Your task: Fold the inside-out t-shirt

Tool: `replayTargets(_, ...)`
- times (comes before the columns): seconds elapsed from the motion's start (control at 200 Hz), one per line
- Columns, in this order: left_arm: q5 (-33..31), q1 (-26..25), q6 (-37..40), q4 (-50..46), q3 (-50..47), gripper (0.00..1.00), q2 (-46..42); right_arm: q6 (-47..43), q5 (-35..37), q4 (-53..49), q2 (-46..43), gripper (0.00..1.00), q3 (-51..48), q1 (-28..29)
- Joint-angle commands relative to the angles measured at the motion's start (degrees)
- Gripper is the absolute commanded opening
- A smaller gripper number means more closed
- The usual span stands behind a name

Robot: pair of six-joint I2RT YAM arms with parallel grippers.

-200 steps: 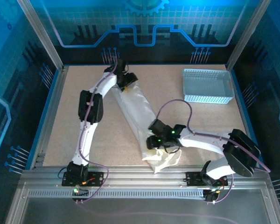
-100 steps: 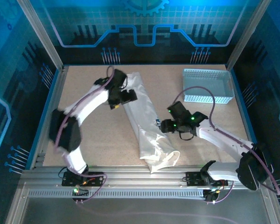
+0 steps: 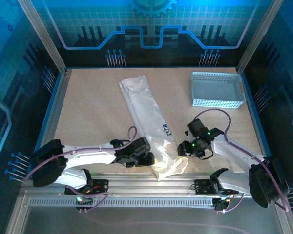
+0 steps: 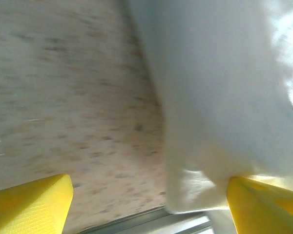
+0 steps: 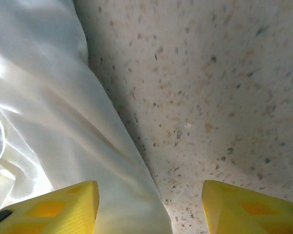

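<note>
One long, narrow strip is what the inside-out t-shirt (image 3: 144,114) amounts to now. It lies flat on the table (image 3: 88,109), slanting from the far middle down to the near edge, where its end bunches into loose, rumpled lobes. A small dark logo (image 3: 166,129) faces up on its right side, past the halfway mark. The cloth looks thin, light and limp. It should sag from any hold, keep no shape of its own, and let its stacked layers slide apart if only the top one is caught. The sound places to take it are probably the two side edges of the rumpled near end, pinching through every layer so the whole width lifts together. The left gripper (image 3: 149,158) sits low just beside that end's left edge with its jaws apart. Its wrist view has a corner of white cloth lying against one yellow finger (image 4: 263,204) and bare table across the rest of the gap. The right gripper (image 3: 183,149) is just beside the right edge, jaws also apart. In its wrist view the cloth's border runs down between its fingers with nothing clamped. A perforated blue-grey basket (image 3: 219,103) stands well apart at the far right.
</note>
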Motion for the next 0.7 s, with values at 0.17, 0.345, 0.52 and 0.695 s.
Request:
replayTargets(0.17,0.33,-2.41,-2.5,15.04,1.37,0.76,8.7,2.03,-3.61,4.36,-0.27,0.59,-2.25,1.18)
replayTargets(0.345,0.34,-2.31,-1.79,16.43,2.62,0.59,10.94,4.62,-3.6,8.13,3.25,0.55,-1.85,5.44)
replayTargets(0.52,0.3,-2.24,-0.82,20.0,2.18,0.5,9.67,8.24,-3.29,9.69,3.99,0.43,-0.75,10.88)
replayTargets(0.695,-2.1,-1.72,-1.35,20.65,-1.68,0.55,3.55,14.13,-2.65,12.76,3.34,0.38,0.07,17.87)
